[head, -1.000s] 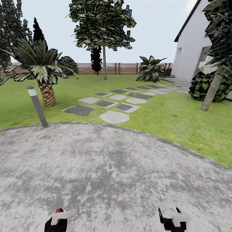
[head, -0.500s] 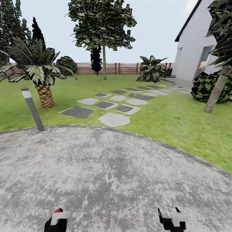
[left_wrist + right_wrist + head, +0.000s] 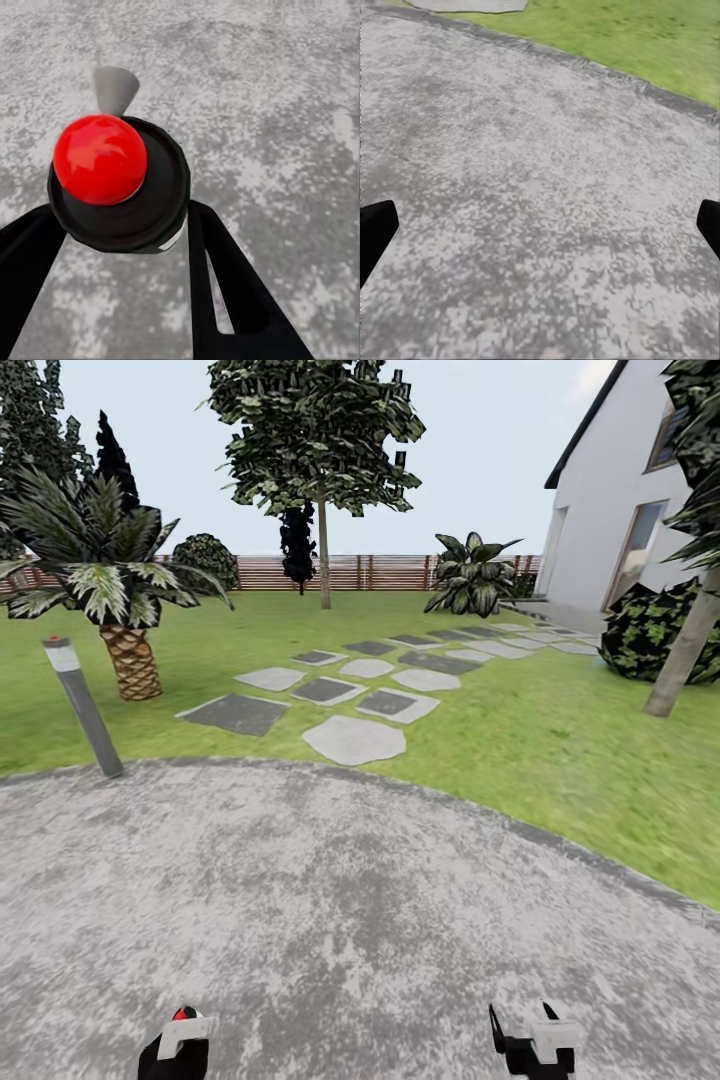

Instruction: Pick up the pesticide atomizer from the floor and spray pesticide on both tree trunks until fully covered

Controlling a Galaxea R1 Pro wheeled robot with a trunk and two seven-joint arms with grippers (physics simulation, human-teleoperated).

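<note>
- I'm parked on a wide speckled grey gravel pad (image 3: 330, 900). The green lawn of the garden (image 3: 520, 730) begins past its curved edge, and a brown slatted wooden fence (image 3: 370, 571) closes the far side.
- The two targets lie ahead of me. One tall tree with a thin beige-grey trunk (image 3: 324, 555) stands straight ahead, well beyond a path of grey and pale stone slabs (image 3: 350, 695). The other thick, leaning beige-grey trunk (image 3: 683, 657) stands well off to my right, by a white house wall (image 3: 600, 520).
- That right-hand trunk looks nearer, but the sprayer sits on my left arm, so I judge I must turn and drive across the grass before the nozzle can bear on it.
- A short palm with a woven brown trunk (image 3: 130, 660) and a slanted grey bollard light (image 3: 82, 705) stand to my left, not my concern.
- My left gripper (image 3: 124, 225) is pinching the black pesticide atomizer with its round red button and grey nozzle (image 3: 112, 169), with the nozzle pointing away over the gravel.
- My right gripper (image 3: 530, 1030) is spread wide with nothing between its black fingers (image 3: 375, 232), low over the gravel.
</note>
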